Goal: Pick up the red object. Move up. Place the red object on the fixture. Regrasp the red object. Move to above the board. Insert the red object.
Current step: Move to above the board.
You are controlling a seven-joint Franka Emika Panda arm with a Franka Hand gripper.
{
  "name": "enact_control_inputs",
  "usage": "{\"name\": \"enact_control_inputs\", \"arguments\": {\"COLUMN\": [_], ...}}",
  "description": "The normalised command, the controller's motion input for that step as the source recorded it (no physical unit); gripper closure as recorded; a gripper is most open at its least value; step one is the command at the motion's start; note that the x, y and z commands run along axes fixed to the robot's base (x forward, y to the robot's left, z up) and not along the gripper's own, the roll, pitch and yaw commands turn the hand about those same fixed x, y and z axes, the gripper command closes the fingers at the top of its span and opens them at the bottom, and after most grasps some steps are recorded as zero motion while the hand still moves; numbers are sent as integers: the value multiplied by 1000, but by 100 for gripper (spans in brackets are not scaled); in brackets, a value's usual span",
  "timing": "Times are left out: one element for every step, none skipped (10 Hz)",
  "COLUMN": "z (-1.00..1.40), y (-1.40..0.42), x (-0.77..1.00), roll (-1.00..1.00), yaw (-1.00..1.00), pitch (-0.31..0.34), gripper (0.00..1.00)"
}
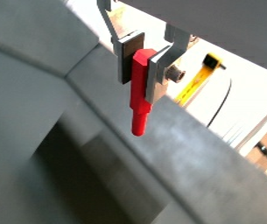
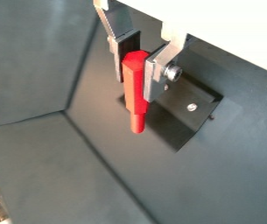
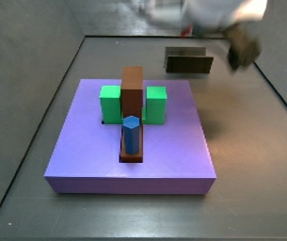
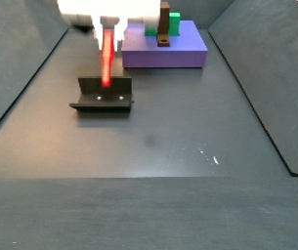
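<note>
Gripper (image 2: 143, 59) is closed on the red object (image 2: 137, 90); both wrist views show the silver finger plates (image 1: 129, 57) clamping the upper part of the piece, its narrower lower end hanging free below the pads. The red object is a peg-like bar, held tilted.

Side view (image 4: 106, 26): gripper sits directly above the fixture (image 4: 103, 97), with the red object (image 4: 106, 57) hanging down toward the top of the fixture's upright. Cannot tell whether its lower tip touches the fixture or stops just short.

Wrist view: the fixture (image 2: 189, 107) lies just behind and below the held piece, its dark plate with one screw head showing beside the fingers.

Surroundings: to the right of the gripper and farther back stands the purple board (image 4: 166, 49), well apart from the fixture. The other side view shows the purple board (image 3: 133, 141) carrying two green blocks (image 3: 110, 104) either side of a brown bar (image 3: 133, 99), with a blue peg (image 3: 131, 134) standing in the bar's slot. Nothing lies between the gripper and the fixture.

Hard to make out: in that side view the arm is a motion-blurred pale and dark smear near the fixture (image 3: 188, 61); the red object is only a small red blur there. In the view over the fixture, the gripper's upper body is cut off by the frame edge. A yellow item (image 1: 203, 72) outside the enclosure wall is too small to identify.
</note>
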Motion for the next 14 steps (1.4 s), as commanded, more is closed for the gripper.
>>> {"name": "enact_control_inputs", "arguments": {"z": [1400, 1400, 1400, 1400, 805, 531, 296, 311, 320, 286, 299, 300, 114, 25], "y": [26, 7, 5, 12, -16, -10, -1400, -1400, -1400, -1400, -1400, -1400, -510, -162], "x": [-45, -32, -39, -38, -25, -5, -787, -812, -851, -859, -844, -887, -348, -149], "roll": [-122, -83, -40, -14, -17, -19, -1000, -1000, -1000, -1000, -1000, -1000, -1000, -1000], "yaw": [1, 4, 5, 12, 20, 19, -104, -103, -96, -88, -84, -73, -60, -55], "pitch": [13, 37, 37, 25, 40, 45, 109, 102, 100, 106, 115, 116, 115, 115], "gripper": [100, 100, 100, 100, 100, 100, 100, 100, 100, 100, 100, 100, 100, 100]}}
